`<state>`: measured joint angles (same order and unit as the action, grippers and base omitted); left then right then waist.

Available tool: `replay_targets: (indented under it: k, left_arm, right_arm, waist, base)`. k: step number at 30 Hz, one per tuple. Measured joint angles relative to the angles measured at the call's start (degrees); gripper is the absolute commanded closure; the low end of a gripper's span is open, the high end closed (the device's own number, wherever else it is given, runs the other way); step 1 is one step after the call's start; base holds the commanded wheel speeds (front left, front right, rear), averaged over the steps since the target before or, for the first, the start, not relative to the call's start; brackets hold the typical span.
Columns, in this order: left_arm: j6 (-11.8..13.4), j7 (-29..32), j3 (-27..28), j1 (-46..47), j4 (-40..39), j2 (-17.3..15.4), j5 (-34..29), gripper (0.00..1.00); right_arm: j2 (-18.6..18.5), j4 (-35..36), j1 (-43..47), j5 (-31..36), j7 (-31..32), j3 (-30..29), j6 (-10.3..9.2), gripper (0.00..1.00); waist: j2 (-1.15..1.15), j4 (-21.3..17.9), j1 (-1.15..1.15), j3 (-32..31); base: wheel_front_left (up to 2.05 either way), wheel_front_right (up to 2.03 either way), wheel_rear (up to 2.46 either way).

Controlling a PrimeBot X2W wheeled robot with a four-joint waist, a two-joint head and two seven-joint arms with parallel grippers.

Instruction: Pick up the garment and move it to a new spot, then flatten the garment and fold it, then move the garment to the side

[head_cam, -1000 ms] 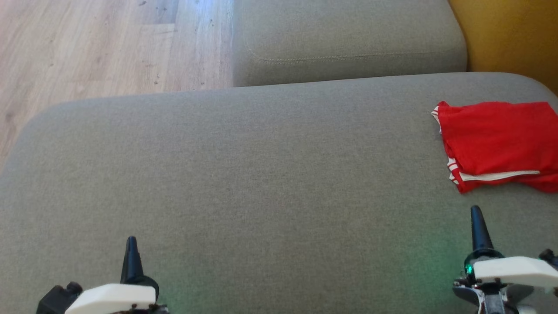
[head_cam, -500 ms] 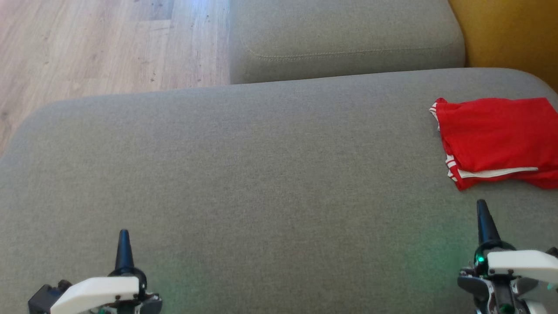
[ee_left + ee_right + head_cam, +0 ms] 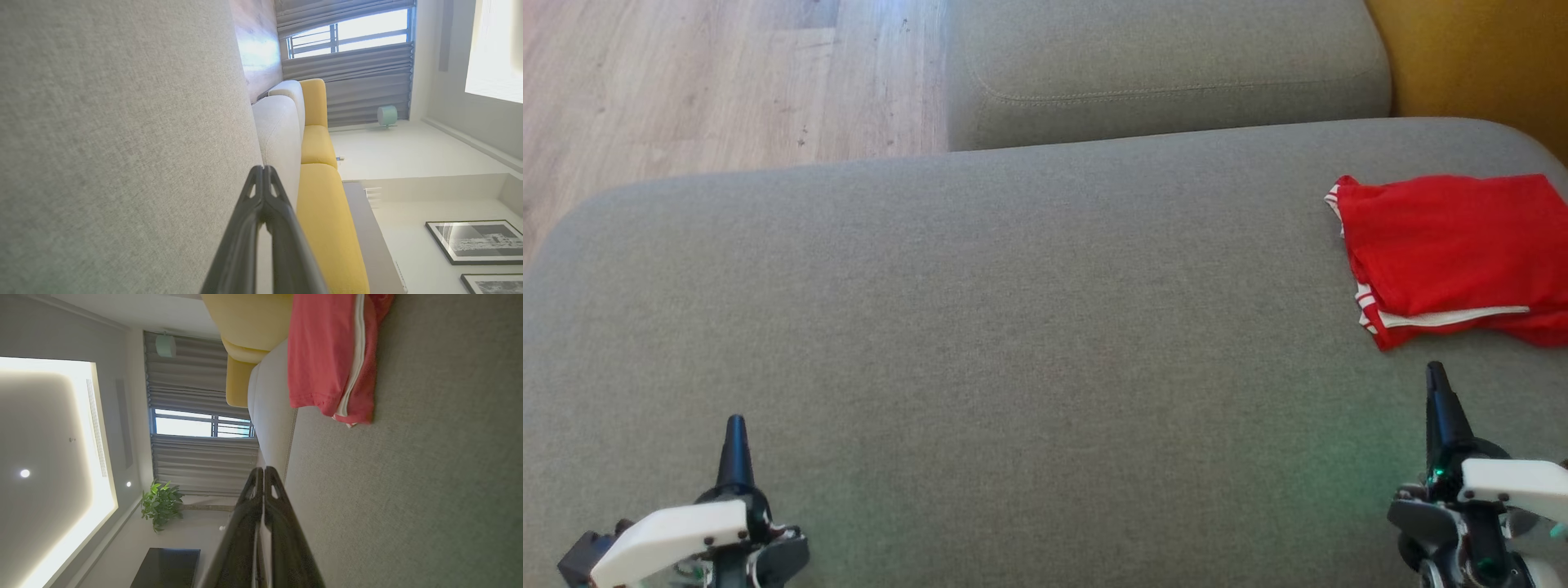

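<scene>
Red garment (image 3: 1450,245) w/ white trim lies folded flat on grey sofa cushion (image 3: 1013,310), far right side, its right edge cut off by the frame. Right gripper (image 3: 1436,371) at lower right, near garment's front edge, not touching it; fingers pressed together, nothing held. Left gripper (image 3: 735,425) at lower left, well apart from garment; fingers together, empty. Both over bare cushion fabric. 2nd grey cushion (image 3: 1168,65) behind, yellow cushion (image 3: 1478,65) top right, wood floor (image 3: 686,82) top left. Right wrist view: garment ahead of the tips, w/ a gap.
</scene>
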<state>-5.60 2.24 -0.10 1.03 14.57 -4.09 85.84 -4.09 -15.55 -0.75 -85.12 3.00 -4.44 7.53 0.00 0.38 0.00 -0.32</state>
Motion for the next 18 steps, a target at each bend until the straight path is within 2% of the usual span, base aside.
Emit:
replay_targets:
  k: [11, 18]
  left_arm:
    - [-1.4, 1.9, 2.1, 1.9, 0.9, 0.0, 7.8, 1.00]
    - [-1.5, 2.2, 2.1, 2.2, 1.0, 0.1, 8.1, 1.00]
  right_arm:
    - [0.1, -0.1, -2.3, -7.4, 1.8, -1.6, 0.00, 1.00]
    - [0.1, -0.1, -2.3, -7.8, 2.1, -1.7, 0.00, 1.00]
  waist:
    - [0.00, -0.4, 0.00, 0.5]
    - [0.00, -0.4, 0.00, 0.5]
  base:
    - [0.00, 0.00, 0.00]
    - [0.00, 0.00, 0.00]
